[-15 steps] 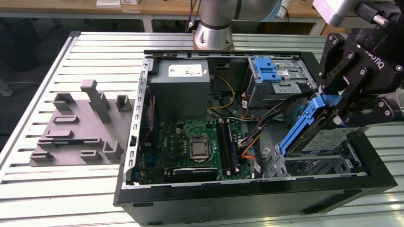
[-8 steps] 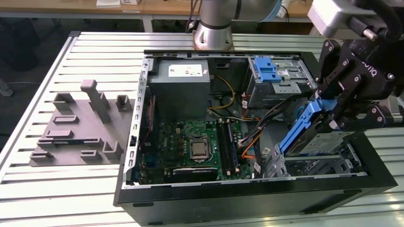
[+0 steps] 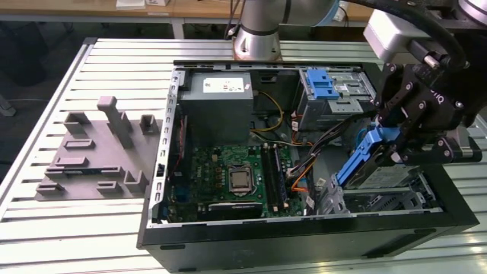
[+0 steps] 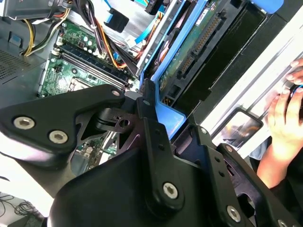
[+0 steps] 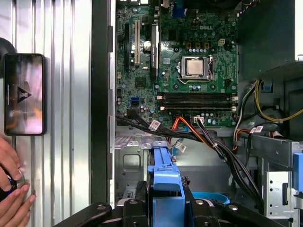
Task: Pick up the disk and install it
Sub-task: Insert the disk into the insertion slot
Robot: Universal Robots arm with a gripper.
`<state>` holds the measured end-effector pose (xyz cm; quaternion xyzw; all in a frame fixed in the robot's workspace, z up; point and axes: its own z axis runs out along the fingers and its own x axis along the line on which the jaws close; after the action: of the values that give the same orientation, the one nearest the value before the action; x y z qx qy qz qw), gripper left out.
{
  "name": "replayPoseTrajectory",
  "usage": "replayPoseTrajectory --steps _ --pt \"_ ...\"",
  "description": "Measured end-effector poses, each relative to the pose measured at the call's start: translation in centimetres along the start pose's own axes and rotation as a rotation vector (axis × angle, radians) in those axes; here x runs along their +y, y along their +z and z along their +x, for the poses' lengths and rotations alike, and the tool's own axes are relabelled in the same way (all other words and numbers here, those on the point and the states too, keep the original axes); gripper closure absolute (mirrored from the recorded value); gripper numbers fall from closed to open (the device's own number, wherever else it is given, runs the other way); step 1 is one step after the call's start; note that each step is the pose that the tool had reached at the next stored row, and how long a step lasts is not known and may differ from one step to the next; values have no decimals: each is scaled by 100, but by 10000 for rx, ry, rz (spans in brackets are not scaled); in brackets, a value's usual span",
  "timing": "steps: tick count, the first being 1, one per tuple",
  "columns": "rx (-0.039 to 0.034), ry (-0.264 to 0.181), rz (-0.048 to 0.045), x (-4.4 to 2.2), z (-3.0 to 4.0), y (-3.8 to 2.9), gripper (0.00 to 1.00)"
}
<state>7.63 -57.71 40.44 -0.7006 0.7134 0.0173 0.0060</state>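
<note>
The case [image 3: 304,242] lies open on the table [image 3: 68,228], and the board [image 3: 228,177] fills its middle. In the case's near corner, on the exterior view's right, is the bay [image 3: 396,197]. The disk [image 3: 380,174] hangs just above this bay. It is not flat but tilted, and its long axis goes from the gripper [image 3: 380,142] down toward the bay's opening. The gripper is clamped on the blue handle end of the disk, so the disk reaches away from the fingers into the case. The gripper's body covers the upper end of the disk, and I cannot tell if the lower end touches the bay. On the table beside the case's wall lies a phone [image 5: 23,94], with a person's hand [image 5: 16,205] near it.
</note>
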Motion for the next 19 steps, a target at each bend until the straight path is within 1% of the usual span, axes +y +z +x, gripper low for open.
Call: replayPoseTrajectory --steps 7,13,19 --pt "-6 0 0 0 1 15 64" --pt "-40 0 -14 -1 6 85 64" --pt "-48 0 -16 -3 10 154 64"
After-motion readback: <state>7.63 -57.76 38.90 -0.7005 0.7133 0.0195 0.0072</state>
